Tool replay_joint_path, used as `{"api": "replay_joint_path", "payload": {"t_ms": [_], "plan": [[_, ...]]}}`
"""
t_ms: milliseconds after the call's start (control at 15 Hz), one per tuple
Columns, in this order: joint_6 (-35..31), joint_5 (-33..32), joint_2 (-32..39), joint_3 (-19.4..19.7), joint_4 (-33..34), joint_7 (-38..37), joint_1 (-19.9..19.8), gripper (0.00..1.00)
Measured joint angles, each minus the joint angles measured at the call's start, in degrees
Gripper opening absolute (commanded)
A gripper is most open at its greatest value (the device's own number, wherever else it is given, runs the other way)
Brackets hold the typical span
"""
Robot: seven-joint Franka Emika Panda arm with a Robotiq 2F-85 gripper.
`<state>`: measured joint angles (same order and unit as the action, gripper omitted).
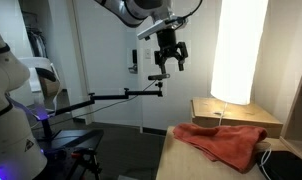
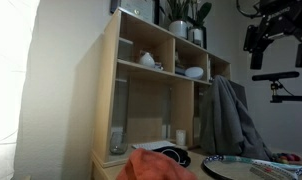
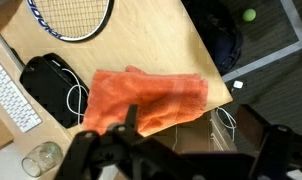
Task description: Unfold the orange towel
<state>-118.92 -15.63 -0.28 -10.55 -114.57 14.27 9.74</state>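
Observation:
The orange towel (image 1: 226, 142) lies rumpled on the wooden table, in front of a light wooden box (image 1: 238, 116). It also shows low in an exterior view as the orange towel (image 2: 156, 165). In the wrist view the orange towel (image 3: 146, 95) is folded into a rough rectangle, its lower edge along the table's edge. My gripper (image 1: 169, 58) hangs high in the air, well above and to the side of the towel. It is open and holds nothing. In the wrist view the gripper (image 3: 191, 128) shows one dark finger (image 3: 131, 118) over the towel's edge.
On the table (image 3: 161, 30) lie a racket (image 3: 71, 18), a keyboard (image 3: 13, 95), a black case (image 3: 49, 78) with a white cable, and a glass jar (image 3: 41, 160). A dark bag (image 3: 216, 35) and a tennis ball (image 3: 250, 15) are on the floor. A shelf (image 2: 151, 70) stands behind.

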Motion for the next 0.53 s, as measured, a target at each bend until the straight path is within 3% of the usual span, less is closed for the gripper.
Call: {"api": "replay_joint_path", "payload": {"t_ms": [267, 533], "plan": [[0.7, 0.1, 5.2, -0.6, 4.3, 0.3, 0.9, 1.00], [6.2, 0.1, 11.6, -0.8, 10.6, 0.3, 1.8, 1.00]]}}
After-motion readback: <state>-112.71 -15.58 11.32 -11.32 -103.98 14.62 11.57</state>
